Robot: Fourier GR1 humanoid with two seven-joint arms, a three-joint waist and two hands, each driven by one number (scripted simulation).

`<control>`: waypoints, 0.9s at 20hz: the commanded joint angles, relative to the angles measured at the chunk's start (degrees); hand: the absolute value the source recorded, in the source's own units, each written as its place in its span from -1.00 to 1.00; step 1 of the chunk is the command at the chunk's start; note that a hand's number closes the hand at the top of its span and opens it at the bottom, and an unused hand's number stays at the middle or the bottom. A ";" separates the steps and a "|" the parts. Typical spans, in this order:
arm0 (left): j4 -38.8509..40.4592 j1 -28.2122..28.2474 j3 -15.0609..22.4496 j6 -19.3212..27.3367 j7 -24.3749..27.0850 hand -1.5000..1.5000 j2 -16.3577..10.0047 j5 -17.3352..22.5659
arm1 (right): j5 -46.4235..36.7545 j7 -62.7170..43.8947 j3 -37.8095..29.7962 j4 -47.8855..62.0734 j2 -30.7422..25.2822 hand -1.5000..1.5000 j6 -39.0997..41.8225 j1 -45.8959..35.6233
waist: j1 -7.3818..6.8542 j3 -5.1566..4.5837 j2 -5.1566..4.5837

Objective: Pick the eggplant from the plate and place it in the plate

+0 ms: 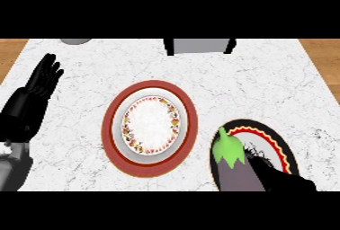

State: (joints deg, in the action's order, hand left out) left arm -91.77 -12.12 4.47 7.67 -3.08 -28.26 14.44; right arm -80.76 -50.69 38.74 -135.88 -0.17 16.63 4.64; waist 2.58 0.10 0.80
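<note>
A dark purple eggplant (235,173) with a green cap is held in my right hand above the black-rimmed plate (282,146) at the lower right. My right hand (282,179) comes in from the bottom edge and holds the eggplant from its right side, its fingers curled onto it. In the middle of the counter sits a red-rimmed plate (150,128) with a white patterned centre and nothing on it. My left hand (41,81) rests open at the left edge, fingers up.
A grey box-like object (199,46) stands at the counter's far edge, and a grey round thing (76,41) shows at the top left. The white marble counter (266,85) ends in wooden floor at both far corners.
</note>
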 commanded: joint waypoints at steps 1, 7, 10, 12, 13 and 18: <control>3.53 -3.81 1.33 -0.40 0.35 0.00 2.20 -2.15 | -1.83 -2.59 8.53 -1.48 0.16 1.00 -6.51 2.32 | -1.62 -0.10 -0.69; -1.69 -5.69 -0.47 -1.01 -6.16 0.00 2.01 -2.41 | 2.55 -9.64 8.55 9.00 0.12 1.00 -10.93 -10.19 | -2.87 -0.10 -0.77; -0.21 -5.07 -0.64 -2.16 -4.07 0.00 3.47 -2.72 | 10.43 -10.02 1.23 14.85 0.13 1.00 -12.06 -18.70 | -3.11 -0.11 -0.91; 3.84 -8.56 0.85 -1.54 -3.25 0.00 4.96 -4.13 | 12.13 -18.07 6.21 20.84 0.14 1.00 -16.66 -25.57 | -3.39 -0.16 -1.09; 1.10 -3.99 0.62 -2.80 -0.95 0.00 4.36 -4.03 | 14.41 -15.81 4.31 24.11 0.14 1.00 -19.17 -26.83 | -3.87 -0.14 -1.00; 2.09 -4.94 -1.61 -5.34 -1.48 0.00 3.02 -2.14 | 22.57 -14.56 -1.09 36.53 0.15 1.00 -27.40 -35.19 | -4.42 -0.13 -1.21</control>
State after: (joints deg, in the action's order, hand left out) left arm -90.17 -16.94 4.31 4.55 -4.72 -24.18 11.06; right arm -64.22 -61.36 41.41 -108.63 -0.35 -2.53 -23.86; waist -1.30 -0.04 -0.23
